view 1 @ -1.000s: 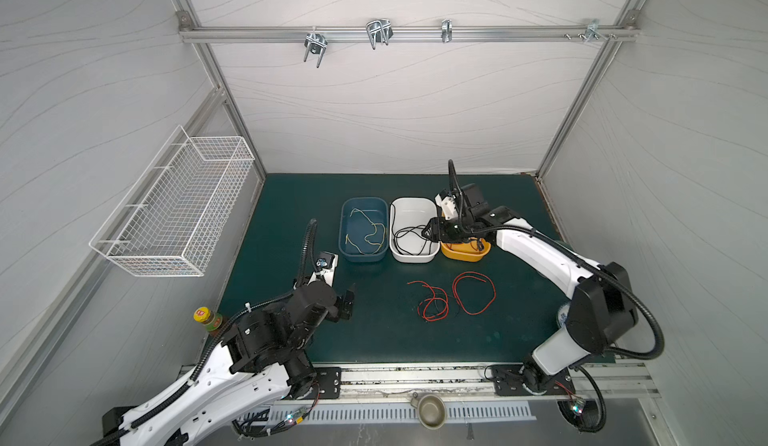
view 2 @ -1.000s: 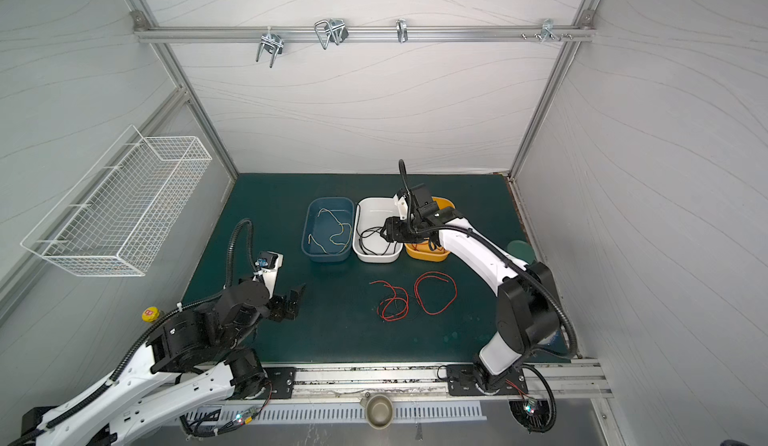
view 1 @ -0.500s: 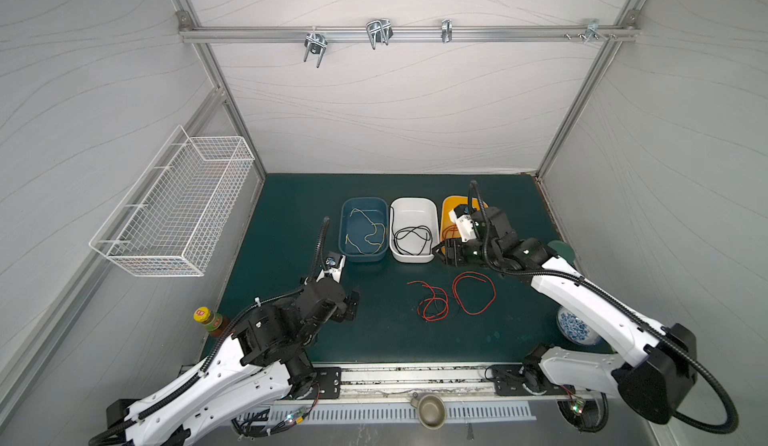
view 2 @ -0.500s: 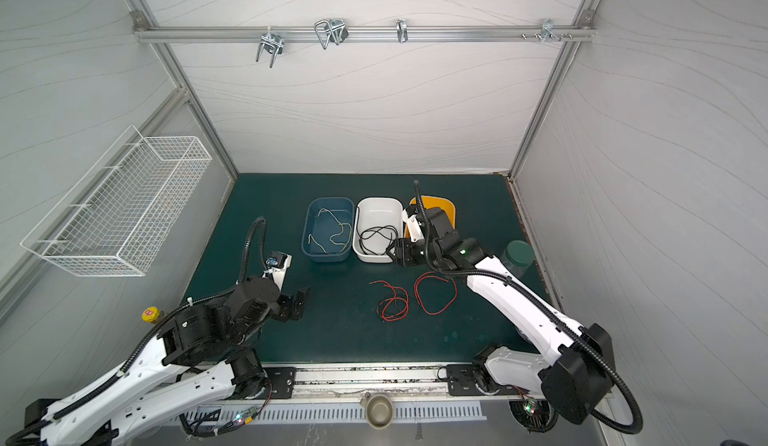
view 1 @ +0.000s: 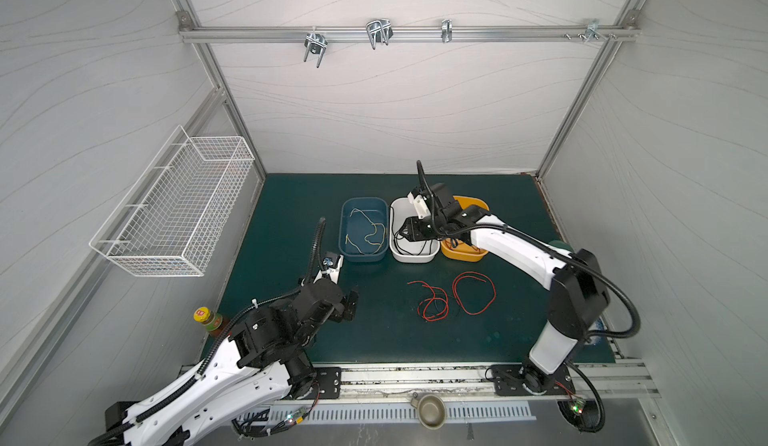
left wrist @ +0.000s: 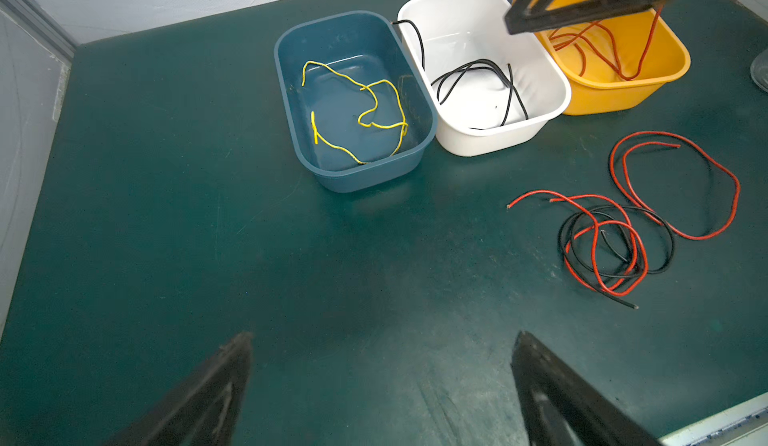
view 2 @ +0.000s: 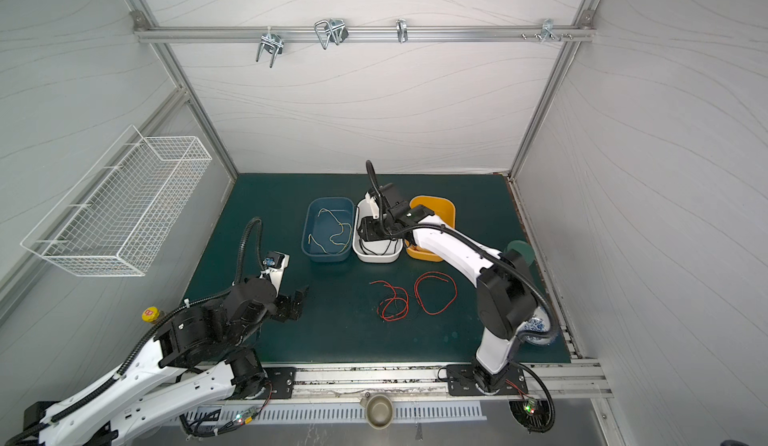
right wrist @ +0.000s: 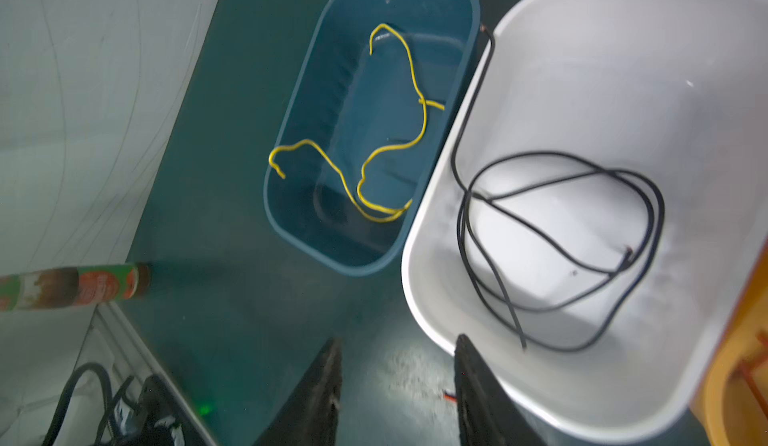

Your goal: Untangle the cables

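Covering tabletop, dark green mat (view 1: 291, 236) — white walls (view 1: 374, 111); left fingers (left wrist: 208, 402) spread wide, right fingers (right wrist: 320, 394) parted, empty.

The counter (left wrist: 166, 236) wears a matt dark-green mat, faintly scuffed. The blue tub (left wrist: 361, 178), white tub (left wrist: 482, 142) and orange tub (left wrist: 602, 99) are smooth, glossy plastic. The cables (left wrist: 614, 245) have smooth insulation. The wire basket (view 1: 174, 215) is white-coated metal, the rail (view 1: 415, 34) bare metal.

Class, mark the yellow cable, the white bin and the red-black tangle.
yellow cable (left wrist: 380, 125), left wrist view, lower strand.
white bin (left wrist: 478, 142), left wrist view, near outer wall.
red-black tangle (left wrist: 595, 248), left wrist view, middle red strand.
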Robot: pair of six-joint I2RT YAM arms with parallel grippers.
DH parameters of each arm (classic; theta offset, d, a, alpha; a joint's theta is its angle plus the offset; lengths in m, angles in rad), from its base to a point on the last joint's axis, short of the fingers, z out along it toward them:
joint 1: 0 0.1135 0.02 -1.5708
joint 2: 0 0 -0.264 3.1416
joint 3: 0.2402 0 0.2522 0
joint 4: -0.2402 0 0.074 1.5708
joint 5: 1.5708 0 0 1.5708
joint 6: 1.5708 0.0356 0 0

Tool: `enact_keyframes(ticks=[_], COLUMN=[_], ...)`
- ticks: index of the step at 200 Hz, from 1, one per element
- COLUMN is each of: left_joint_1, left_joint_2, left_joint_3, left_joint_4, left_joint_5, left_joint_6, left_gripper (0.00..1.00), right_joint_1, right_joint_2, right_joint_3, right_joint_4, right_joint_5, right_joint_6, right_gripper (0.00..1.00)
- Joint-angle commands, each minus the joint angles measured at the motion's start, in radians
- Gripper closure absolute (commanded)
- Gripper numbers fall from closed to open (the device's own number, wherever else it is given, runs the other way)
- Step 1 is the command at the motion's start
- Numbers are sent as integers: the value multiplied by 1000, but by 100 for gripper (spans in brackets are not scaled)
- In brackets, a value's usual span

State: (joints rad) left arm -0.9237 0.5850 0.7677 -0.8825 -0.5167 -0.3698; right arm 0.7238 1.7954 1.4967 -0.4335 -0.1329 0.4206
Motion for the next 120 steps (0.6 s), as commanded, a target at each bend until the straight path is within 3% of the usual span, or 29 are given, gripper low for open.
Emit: enact_keyframes(ticks=[1, 51, 120], left_joint_1=[4, 5, 5], left_joint_2=[-10, -31, -40], left_joint_3=[17, 15, 13], left_joint_4=[19, 23, 29], left_joint_5=[-14, -7, 7], left_joint_6=[-4, 0, 6], left_gripper=[1, 1, 1], right_joint_1=[-15, -64, -87], right_joint_2=[100, 303, 441], right_joint_3=[106, 320, 436], right_joint_4=[-18, -45, -61], right_joint_5=[4, -32, -59], right_joint_6=[-1, 3, -4], right_gripper=[58, 61, 60])
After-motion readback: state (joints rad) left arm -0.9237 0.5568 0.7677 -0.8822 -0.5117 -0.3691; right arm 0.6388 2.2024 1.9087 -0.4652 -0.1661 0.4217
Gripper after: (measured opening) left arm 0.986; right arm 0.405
